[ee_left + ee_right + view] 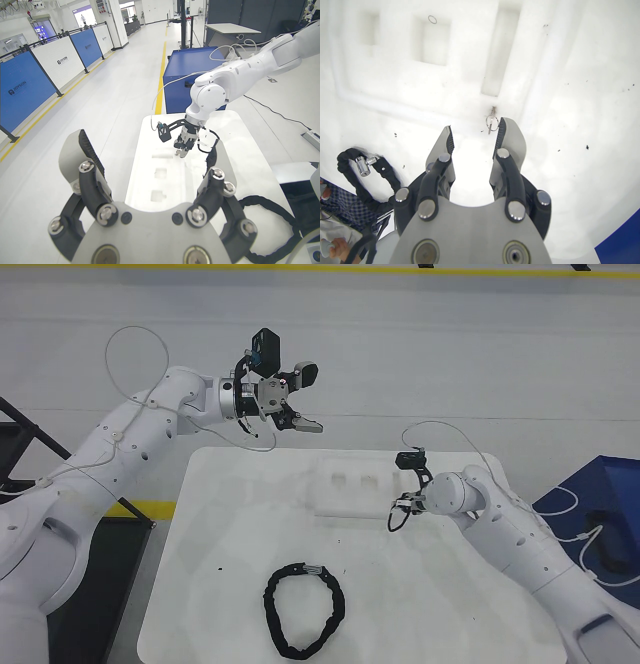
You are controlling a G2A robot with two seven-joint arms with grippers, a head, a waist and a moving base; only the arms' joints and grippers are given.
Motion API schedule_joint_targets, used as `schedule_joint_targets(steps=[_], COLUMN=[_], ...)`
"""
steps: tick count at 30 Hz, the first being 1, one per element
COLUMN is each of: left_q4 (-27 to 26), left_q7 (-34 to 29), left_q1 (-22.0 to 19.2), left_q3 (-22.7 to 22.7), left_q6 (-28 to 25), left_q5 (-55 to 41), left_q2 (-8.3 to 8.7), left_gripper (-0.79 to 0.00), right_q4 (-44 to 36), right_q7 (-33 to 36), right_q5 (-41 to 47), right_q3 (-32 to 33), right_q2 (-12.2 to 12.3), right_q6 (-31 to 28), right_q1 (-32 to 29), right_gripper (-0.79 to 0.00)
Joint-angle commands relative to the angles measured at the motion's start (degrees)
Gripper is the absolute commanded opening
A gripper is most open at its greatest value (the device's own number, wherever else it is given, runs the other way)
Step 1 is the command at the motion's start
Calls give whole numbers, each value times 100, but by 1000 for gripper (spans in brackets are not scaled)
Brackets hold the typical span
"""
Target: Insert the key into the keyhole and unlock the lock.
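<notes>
A small metal key (pixel 492 120) on a wire ring rests at the end of a long slot in the white foam tray (pixel 395 100). My right gripper (pixel 475 127) is open just above it, with the key close to one fingertip (pixel 502 130). In the top view the right gripper (pixel 397 514) points down at the tray's (pixel 350 499) right end. The black chain lock (pixel 303 609) lies looped near the table's front, its silver lock body (pixel 365 165) showing the keyhole end. My left gripper (pixel 312 397) hangs open and holds nothing, beyond the table's far edge.
The tray has two square recesses (pixel 160 172) beside the long slot. A blue cabinet (pixel 600 499) stands right of the table. The left wrist view shows the right gripper (pixel 181 152) over the tray and part of the chain lock (pixel 270 210).
</notes>
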Motion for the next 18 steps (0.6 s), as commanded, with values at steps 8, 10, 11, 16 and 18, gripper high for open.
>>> schedule_joint_targets(steps=[8,10,11,16,18], left_q4=[0,0,0,0,0], left_q7=[0,0,0,0,0], left_q1=[0,0,0,0,0], left_q3=[0,0,0,0,0], left_q6=[0,0,0,0,0], left_q5=[-1,-1,-1,-1,-1], left_q2=[0,0,0,0,0], left_gripper=[0,0,0,0,0], right_q4=[263,301,321,509,596], right_q7=[-79,-99,-102,-132,-142], right_q5=[-53,-61,-66,-75,-94], right_q3=[1,-13,-23,-48,-61], right_q2=[-106,-137,-153,-233,-265], right_q6=[-61,-81,-91,-116,-130], right_q1=[23,30,33,67,89], right_gripper=[-545,-566,-576,-613,-619])
